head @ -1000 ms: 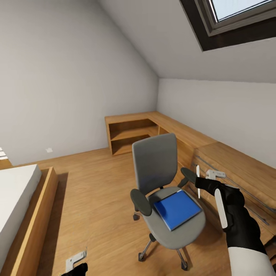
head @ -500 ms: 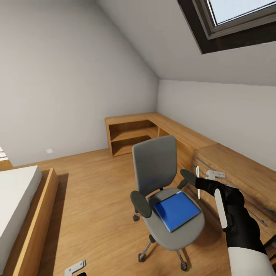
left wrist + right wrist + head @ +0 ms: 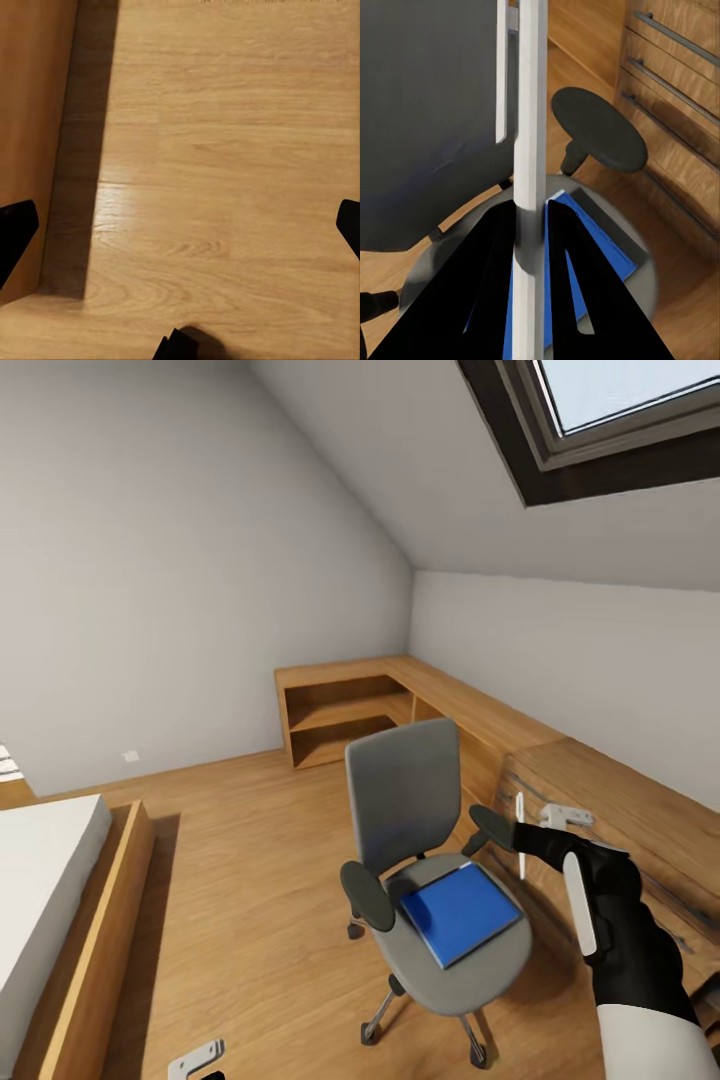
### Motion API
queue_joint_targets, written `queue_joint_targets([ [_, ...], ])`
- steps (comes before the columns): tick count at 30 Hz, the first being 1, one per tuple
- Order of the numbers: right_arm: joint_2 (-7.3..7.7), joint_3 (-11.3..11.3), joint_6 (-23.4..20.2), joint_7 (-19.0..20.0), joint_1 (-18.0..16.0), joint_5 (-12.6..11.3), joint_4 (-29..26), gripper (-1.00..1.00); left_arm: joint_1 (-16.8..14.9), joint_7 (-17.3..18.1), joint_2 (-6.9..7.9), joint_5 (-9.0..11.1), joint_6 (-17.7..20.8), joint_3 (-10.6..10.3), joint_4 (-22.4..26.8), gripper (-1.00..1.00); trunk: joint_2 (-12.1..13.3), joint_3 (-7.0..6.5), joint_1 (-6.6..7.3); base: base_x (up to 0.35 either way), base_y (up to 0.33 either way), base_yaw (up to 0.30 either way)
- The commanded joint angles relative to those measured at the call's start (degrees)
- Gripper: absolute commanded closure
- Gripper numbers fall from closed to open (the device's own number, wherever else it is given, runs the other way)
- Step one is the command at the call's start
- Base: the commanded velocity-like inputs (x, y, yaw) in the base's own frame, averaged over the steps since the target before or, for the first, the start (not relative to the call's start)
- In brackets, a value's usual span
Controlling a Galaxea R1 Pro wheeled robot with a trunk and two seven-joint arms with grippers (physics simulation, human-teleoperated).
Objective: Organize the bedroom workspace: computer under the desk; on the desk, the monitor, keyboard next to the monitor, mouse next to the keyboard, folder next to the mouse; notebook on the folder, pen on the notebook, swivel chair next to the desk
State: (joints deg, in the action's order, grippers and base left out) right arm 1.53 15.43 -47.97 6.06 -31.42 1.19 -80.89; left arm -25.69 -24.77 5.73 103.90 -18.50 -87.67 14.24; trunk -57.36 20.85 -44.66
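Pen: pinched upright in the right gripper, near the chair.
Folder: not yet moved, lying on the chair seat.
Left gripper: spread over bare floor.
Desk placements: none seen done.

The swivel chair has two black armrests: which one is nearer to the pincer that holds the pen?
The armrest beside the wooden drawers; the right pincer with the pen is next to it. The other armrest is to the left of the blue folder.
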Motion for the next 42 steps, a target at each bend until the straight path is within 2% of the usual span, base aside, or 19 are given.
queue_joint_targets([
  [1,0.02,0.1,-0.3,0.5,0.0,0.0,-0.1,1.00,-0.1,-0.4,0.07,0.4,-0.3,-0.5,0.2,-1.00,0.4,-0.11,0.22,0.000,0.000,0.000],
  [3,0.06,0.3,-0.3,0.5,0.0,0.0,-0.2,1.00,-0.1,-0.4,0.07,0.4,-0.3,-0.5,0.2,-1.00,1.2,-0.47,0.66,0.000,0.000,0.000],
  [9,0.08,3.0,-0.3,0.5,0.0,0.0,-0.3,1.00,-0.1,-0.4,0.07,0.4,-0.3,-0.5,0.2,-1.00,3.6,-1.55,1.98,0.000,0.000,-0.092],
  [16,0.12,5.6,-0.3,0.5,0.0,0.0,-0.3,1.00,-0.1,-0.4,0.07,0.5,-0.3,-0.5,0.2,-1.00,6.4,-2.81,3.51,0.000,0.000,-0.232],
  [22,0.08,9.1,-0.3,0.6,0.0,0.0,-0.3,1.00,-0.1,-0.5,0.01,0.4,-0.3,-0.5,0.2,-1.00,8.8,-3.88,4.83,0.000,0.000,-0.263],
  [27,0.07,10.6,-0.3,0.6,0.0,0.0,-0.3,1.00,-0.1,-0.5,-0.01,0.4,-0.3,-0.5,0.2,-1.00,10.8,-4.78,5.93,0.000,0.000,-0.267],
  [34,0.11,11.4,-0.3,0.6,0.0,0.0,-0.3,1.00,-0.1,-0.5,-0.08,0.4,-0.3,-0.5,0.2,-1.00,13.6,-6.04,7.47,0.000,0.000,-0.268],
  [39,0.12,12.1,-0.3,0.6,0.0,0.0,-0.3,1.00,-0.1,-0.6,-0.66,0.4,-0.3,-0.5,0.2,-1.00,15.6,-6.94,8.57,0.000,0.000,-0.269],
  [42,0.13,12.4,-0.1,0.6,0.0,0.0,-0.2,1.00,-0.1,-0.6,-0.80,0.4,-0.3,-0.5,0.2,-1.00,15.6,-6.94,8.57,0.000,0.000,-0.269],
])
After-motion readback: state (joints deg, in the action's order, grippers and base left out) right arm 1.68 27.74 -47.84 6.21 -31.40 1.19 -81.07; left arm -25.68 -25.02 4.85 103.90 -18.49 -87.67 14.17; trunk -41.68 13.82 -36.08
